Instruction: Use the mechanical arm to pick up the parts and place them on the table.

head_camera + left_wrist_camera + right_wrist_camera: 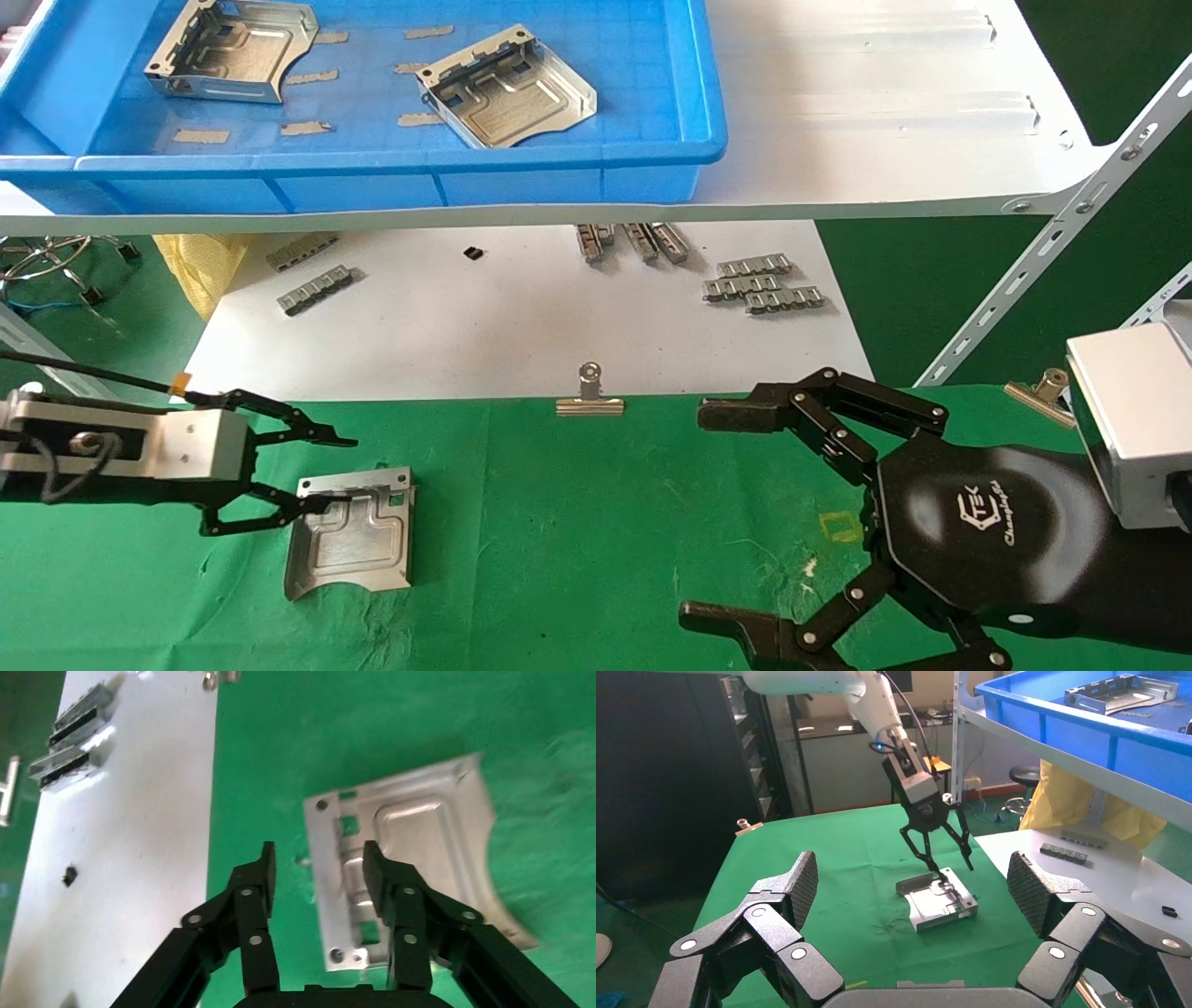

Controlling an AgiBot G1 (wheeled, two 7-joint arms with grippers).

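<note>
Two binned parts (228,48) (head and right wrist views)

One silver sheet-metal part (349,533) lies flat on the green-cloth table (577,550), embossed stepped groove up, raised slotted rim toward the shelf, concave curved edge toward the robot. The left gripper (321,475) is spread open over its left edge, one finger above the plate. Two more parts remain in the blue bin: one at the back left (233,48), one further right (507,86), both resting rim-up.
</note>
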